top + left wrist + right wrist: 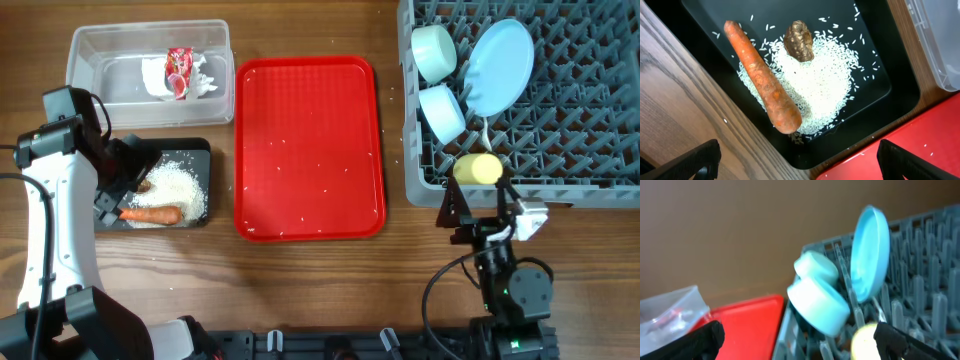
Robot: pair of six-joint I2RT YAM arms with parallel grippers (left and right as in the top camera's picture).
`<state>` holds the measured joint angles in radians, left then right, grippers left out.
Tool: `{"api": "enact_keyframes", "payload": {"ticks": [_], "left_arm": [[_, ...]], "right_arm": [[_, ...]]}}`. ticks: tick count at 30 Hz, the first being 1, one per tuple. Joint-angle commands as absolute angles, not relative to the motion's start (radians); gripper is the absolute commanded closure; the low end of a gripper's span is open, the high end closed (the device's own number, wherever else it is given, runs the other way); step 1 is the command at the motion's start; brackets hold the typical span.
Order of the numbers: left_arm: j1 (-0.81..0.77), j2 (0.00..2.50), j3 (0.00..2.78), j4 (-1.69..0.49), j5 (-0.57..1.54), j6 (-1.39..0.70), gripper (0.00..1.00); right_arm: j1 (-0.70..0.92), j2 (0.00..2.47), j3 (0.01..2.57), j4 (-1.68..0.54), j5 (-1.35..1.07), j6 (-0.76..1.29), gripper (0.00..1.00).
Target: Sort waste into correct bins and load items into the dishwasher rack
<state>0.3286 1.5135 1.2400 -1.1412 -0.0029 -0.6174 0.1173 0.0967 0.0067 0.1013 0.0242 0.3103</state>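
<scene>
The carrot (pixel 762 85), rough and orange, lies across a heap of white rice (pixel 827 85) in the matte black tray (pixel 875 35), with a knobbly brown scrap (pixel 799 41) beside it. My left gripper (pixel 799 150) hangs above, fingers wide and empty. The clear tub (pixel 100 55) holds the red wrapper (pixel 180 68), its print too small to read, and crumpled tissue (pixel 153 80). In the grey pegged rack (pixel 580 140) stand the plate (pixel 500 65), two bowls (pixel 435 50) and the yellow cup (pixel 477 168). My right gripper (pixel 800 330) gapes wide, empty.
</scene>
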Motion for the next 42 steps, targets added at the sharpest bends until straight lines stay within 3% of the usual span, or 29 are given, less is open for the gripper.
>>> {"api": "enact_keyframes", "payload": {"ticks": [1, 26, 36, 42], "left_arm": [[0.332, 1.501, 1.242, -1.141, -0.017, -0.61, 0.0], [0.332, 1.477, 1.242, -1.142, -0.032, -0.61, 0.0], [0.325, 0.943, 1.242, -1.219, -0.076, -0.61, 0.0], [0.155, 0.738, 1.11, -0.83, -0.061, -0.469, 0.0]], "right_arm": [[0.119, 0.01, 0.005, 0.005, 0.0, 0.317, 0.0], [0.119, 0.005, 0.005, 0.005, -0.026, 0.318, 0.0], [0.119, 0.005, 0.005, 0.005, -0.026, 0.318, 0.0], [0.119, 0.005, 0.005, 0.005, -0.026, 0.317, 0.0]]}}
